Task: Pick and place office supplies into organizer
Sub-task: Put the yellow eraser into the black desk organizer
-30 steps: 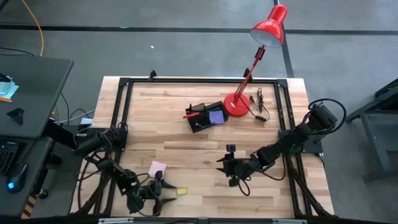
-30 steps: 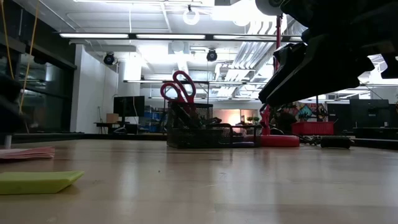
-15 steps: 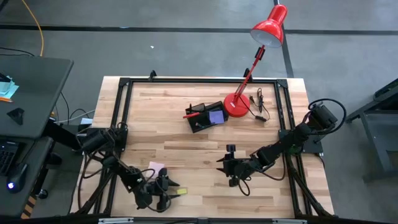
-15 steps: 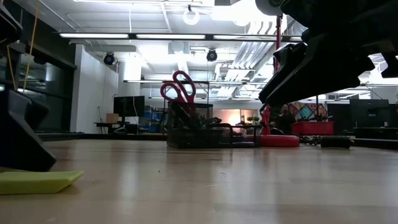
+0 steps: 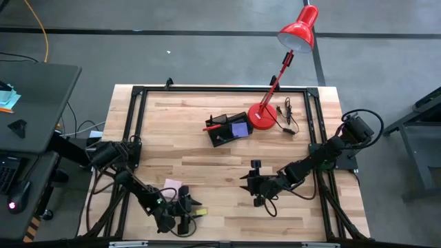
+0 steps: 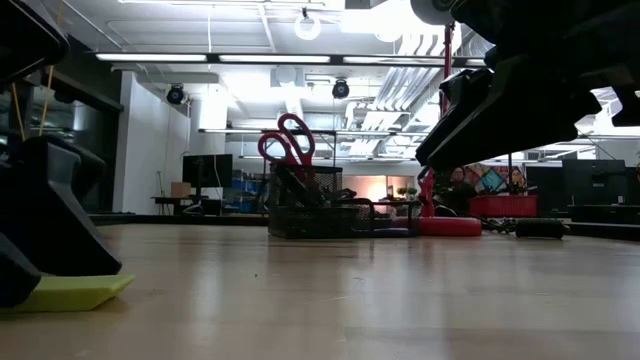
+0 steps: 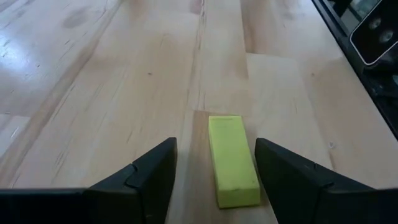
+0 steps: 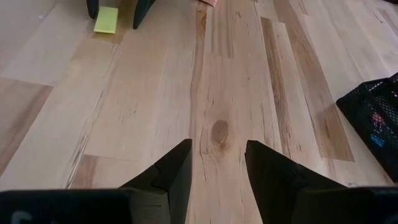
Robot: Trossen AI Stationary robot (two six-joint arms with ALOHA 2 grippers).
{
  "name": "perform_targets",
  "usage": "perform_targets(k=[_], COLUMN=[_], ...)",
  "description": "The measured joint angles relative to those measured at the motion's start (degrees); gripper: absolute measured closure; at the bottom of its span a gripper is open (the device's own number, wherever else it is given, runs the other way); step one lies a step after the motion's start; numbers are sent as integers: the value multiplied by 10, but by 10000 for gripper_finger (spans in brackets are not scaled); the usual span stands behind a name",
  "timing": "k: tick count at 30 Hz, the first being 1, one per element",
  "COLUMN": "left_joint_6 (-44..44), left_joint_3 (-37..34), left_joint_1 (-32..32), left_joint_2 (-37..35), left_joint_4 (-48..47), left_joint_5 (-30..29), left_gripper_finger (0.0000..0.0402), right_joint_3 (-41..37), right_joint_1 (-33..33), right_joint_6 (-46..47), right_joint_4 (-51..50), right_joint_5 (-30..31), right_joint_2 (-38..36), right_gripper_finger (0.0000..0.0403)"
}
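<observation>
A small yellow piece (image 7: 232,162) lies flat on the wood near the table's near edge (image 5: 200,212). My left gripper (image 7: 216,146) is open, low at the table, with one finger on either side of the piece and a gap on both sides. A pink sticky pad (image 5: 172,184) lies flat just behind the left arm. The black organizer (image 5: 227,129) stands at the far middle; red-handled scissors (image 6: 288,140) stick up out of it and a purple pad (image 5: 240,129) sits in it. My right gripper (image 8: 217,152) hangs open over bare wood at the table's right middle (image 5: 256,184).
The red desk lamp stands with its round base (image 5: 262,116) right of the organizer, a black cord (image 5: 288,116) beside it. A black frame rail (image 5: 134,124) borders the table. Bare wood lies between the two grippers and the organizer.
My left gripper has moved toward the table's right along the near edge, up to the yellow piece, and its open fingers now stand on either side of it. The piece has not moved. The left arm now hides part of the pink pad.
</observation>
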Motion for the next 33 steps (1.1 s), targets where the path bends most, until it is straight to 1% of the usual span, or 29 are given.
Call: perform_targets(k=[10, 13, 20, 22, 24, 30, 31, 33], left_joint_6=[-9, 5, 21, 15, 6, 13, 13, 13], left_joint_3=[1, 1, 1, 0, 0, -2, -2, -2], left_joint_1=[0, 0, -2, -2, -2, 0, 0, 0], left_joint_2=[0, 3, 21, 21, 22, 23, 23, 23], left_joint_4=[-29, -39, -20, -18, -16, -9, -8, -8], left_joint_5=[7, -1, -27, -31, -41, -49, -51, -53], left_gripper_finger=[192, 193, 197, 212, 239, 365, 372, 372], right_joint_3=[0, 0, 0, 0, 0, 0, 0, 0], right_joint_1=[0, 0, 0, 0, 0, 0, 0, 0], right_joint_6=[-5, -5, -11, -12, -13, -16, -16, -16], right_joint_4=[0, -1, -4, -4, -4, -5, -5, -5], right_joint_5=[2, 2, 3, 8, 15, 21, 21, 21], right_joint_2=[0, 0, 0, 0, 0, 0, 0, 0], right_gripper_finger=[263, 263, 263, 263, 263, 263, 263, 263])
